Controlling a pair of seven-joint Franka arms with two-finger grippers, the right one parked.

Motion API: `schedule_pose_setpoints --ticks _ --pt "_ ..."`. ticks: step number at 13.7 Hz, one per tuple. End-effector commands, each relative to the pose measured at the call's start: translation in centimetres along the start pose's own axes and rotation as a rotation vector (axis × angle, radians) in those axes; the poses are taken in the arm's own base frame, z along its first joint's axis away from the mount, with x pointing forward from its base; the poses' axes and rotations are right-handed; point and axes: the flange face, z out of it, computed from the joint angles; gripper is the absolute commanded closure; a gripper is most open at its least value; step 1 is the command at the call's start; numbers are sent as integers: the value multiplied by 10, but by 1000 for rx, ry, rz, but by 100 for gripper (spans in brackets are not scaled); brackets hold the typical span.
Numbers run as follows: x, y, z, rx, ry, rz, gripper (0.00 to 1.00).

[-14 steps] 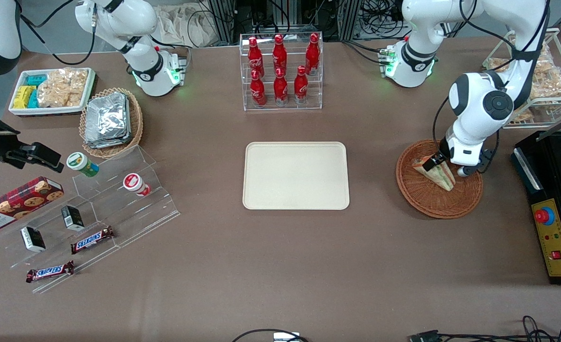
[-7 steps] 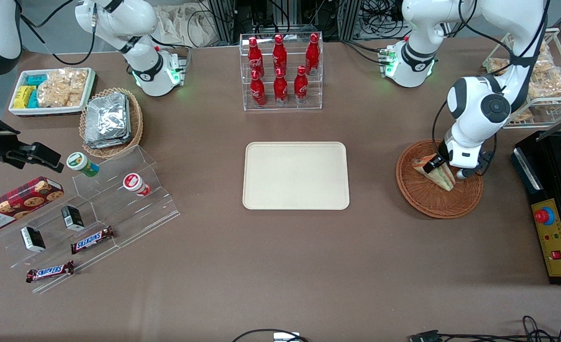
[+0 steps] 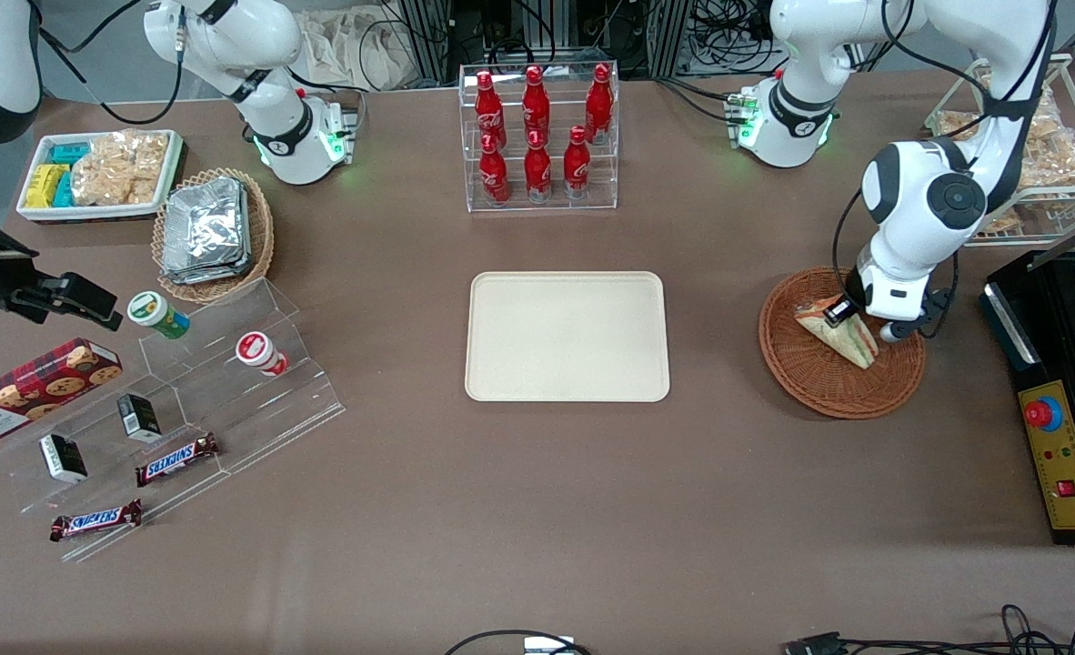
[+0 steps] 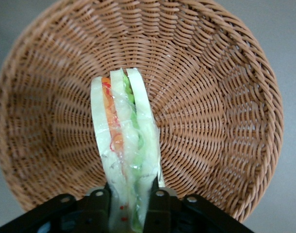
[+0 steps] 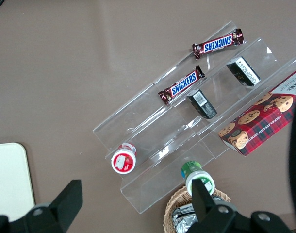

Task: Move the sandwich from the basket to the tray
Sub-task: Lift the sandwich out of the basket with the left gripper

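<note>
One sandwich (image 4: pixel 124 145) sits between my gripper (image 4: pixel 128 196) fingers, over the basket (image 3: pixel 810 382). I judge the grasp still closing and the lift not yet started; next I need to raise it clear of the rim, then carry it to the tray (image 3: pixel 567 382).

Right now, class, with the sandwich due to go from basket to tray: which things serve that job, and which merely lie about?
Belonging to the job:
sandwich
basket
tray
gripper, fingers closing on the sandwich, over the basket

Just lying about:
cola bottles
foil packets
Snickers bars
cookie box
</note>
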Motion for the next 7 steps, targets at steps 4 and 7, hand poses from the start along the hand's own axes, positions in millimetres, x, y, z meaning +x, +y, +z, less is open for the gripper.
schedule_pose_setpoints --ticks 4,7 --pt "13 4 -67 61 -5 268 78" --pt "21 11 -98 57 14 468 78"
